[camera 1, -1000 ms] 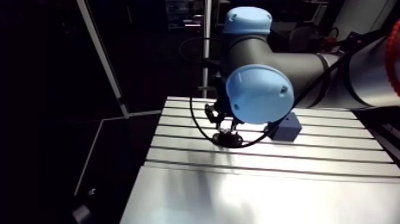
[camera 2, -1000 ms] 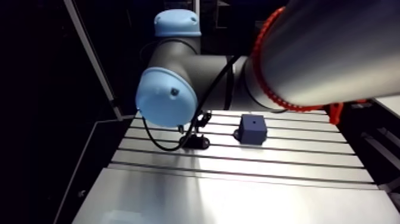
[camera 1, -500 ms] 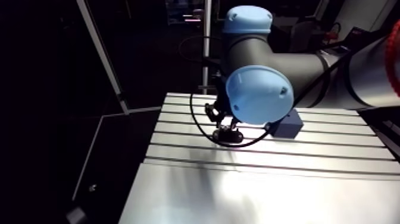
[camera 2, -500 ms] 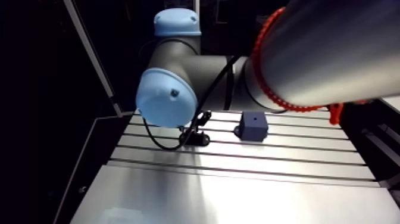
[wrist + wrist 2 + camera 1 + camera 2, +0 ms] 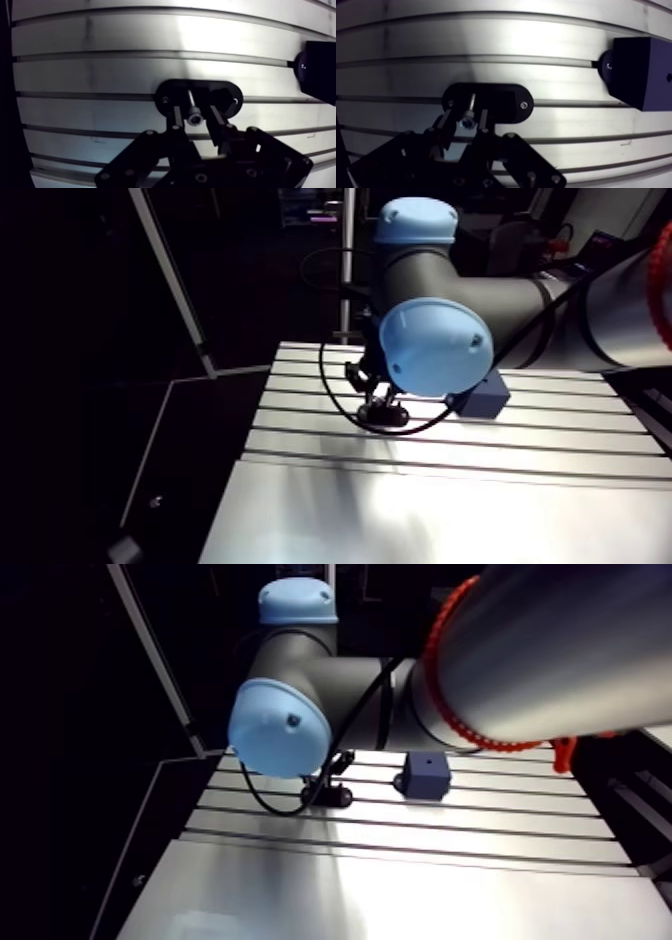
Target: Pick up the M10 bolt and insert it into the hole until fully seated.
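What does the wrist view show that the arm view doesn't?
Only the wrist view shows the bolt, sitting between the open end effector's fingers. Only the arm view shows the arm's big light-blue caps. Both show the black holder, the blue block and the slotted table.

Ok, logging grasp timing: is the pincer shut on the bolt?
Open: the pincer straddles the bolt, gap on each side, above the black holder.
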Robot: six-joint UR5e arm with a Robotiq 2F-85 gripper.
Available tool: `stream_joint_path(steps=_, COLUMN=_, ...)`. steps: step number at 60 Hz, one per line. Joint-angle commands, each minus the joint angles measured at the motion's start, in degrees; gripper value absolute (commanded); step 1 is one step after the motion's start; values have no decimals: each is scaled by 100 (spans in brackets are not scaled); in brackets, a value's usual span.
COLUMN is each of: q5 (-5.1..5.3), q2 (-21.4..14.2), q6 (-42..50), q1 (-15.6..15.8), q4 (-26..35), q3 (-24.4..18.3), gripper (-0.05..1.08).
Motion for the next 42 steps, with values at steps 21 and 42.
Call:
stream_joint_path(steps=21, q5=0, q2=2, q6=0, q1=-9, q4=0, q3=17, gripper=69)
stream_joint_path(steps=42, q5=0, q2=36, q6=-9, q1=-8, q4=0, q3=17, gripper=74)
